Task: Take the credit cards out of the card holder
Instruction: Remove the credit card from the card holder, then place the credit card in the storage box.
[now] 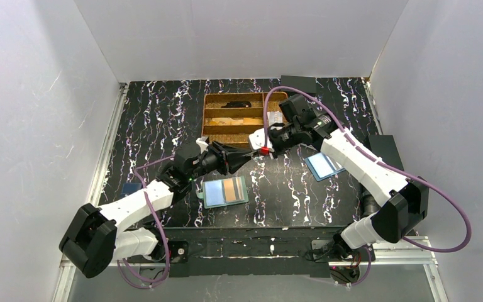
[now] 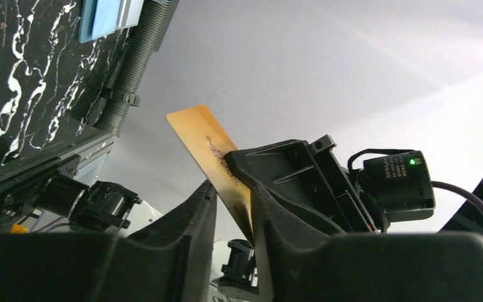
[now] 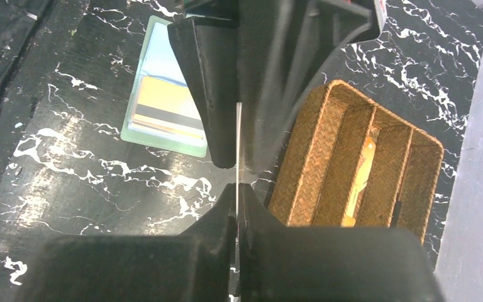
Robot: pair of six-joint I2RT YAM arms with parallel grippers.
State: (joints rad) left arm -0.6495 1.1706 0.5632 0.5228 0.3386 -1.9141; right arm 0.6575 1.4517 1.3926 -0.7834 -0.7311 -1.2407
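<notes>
Top cam sits high behind the arm bases, looking down and forward, so it gets the whole table. Left wrist cam is jammed right behind the left gripper, tipped sideways toward the right wall. Right wrist cam looks down past the right gripper, close in. It shares the card holder and wicker tray with the top view. Both wrist cams catch the orange card.

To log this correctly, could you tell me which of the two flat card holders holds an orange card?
The teal-green rectangular holder, left of the other, with an orange card in one pocket; the blue holder shows greyish panels.
</notes>
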